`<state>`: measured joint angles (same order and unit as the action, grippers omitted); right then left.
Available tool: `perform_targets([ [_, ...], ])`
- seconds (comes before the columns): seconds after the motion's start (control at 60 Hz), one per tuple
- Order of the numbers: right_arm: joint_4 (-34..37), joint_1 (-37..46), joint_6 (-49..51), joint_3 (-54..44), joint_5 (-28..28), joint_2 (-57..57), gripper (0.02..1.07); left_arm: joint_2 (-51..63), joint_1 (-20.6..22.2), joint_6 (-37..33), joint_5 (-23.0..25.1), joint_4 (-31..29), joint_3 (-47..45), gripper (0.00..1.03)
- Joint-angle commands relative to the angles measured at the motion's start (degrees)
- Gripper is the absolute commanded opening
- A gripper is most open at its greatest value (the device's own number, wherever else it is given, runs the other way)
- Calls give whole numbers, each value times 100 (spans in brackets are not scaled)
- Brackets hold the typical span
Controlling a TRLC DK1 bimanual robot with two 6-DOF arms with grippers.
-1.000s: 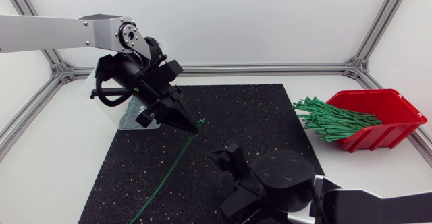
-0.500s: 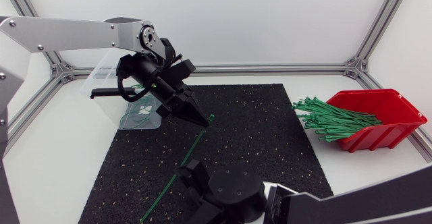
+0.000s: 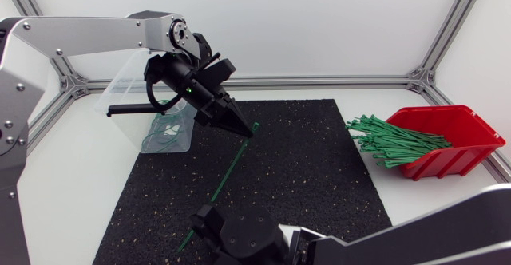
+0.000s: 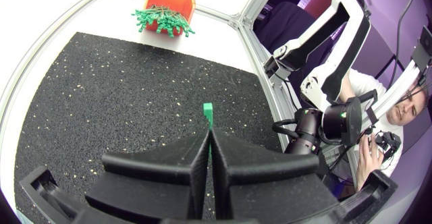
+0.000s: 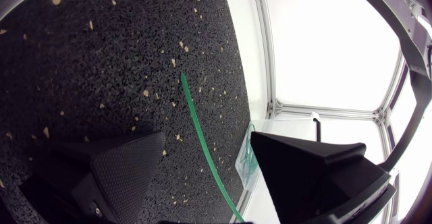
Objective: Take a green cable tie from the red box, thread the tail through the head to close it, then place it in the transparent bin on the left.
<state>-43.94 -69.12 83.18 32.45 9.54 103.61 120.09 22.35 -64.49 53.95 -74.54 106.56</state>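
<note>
Green cable tie (image 3: 227, 172) in left end effector (image 3: 245, 131)

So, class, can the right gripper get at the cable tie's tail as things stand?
Probably yes: the right gripper is open, the cable tie runs free between its fingers over the mat, and nothing blocks it.

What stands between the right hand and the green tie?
Nothing visible. The tie, gripped by the left hand, runs between the right hand's open fingers, over the mat.
</note>
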Motion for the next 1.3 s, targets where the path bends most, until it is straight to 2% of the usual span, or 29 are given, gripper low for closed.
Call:
perform_targets([
  [0.0, -150, -49, 67, 174, -31, 230, 90, 208, 85, 68, 63, -78, 119, 4],
  [0.2, -317, -31, 67, 359, -49, 520, 75, 278, 138, 86, 63, -78, 172, 4],
  [0.3, -369, -5, 85, 420, -58, 634, 74, 287, 173, 103, 63, -87, 181, 4],
  [0.45, -387, 4, 120, 499, -49, 731, 63, 278, 191, 103, 63, -87, 181, 4],
  [0.85, -589, 215, 348, 429, 13, 1056, 61, 278, 191, 103, 63, -95, 163, 4],
  [1.083, -756, 233, 366, 394, 74, 1188, 27, 295, 208, 103, 63, -95, 137, 4],
  [1.283, -756, 215, 375, 341, 153, 1179, 26, 304, 217, 103, 63, -95, 128, 4],
])
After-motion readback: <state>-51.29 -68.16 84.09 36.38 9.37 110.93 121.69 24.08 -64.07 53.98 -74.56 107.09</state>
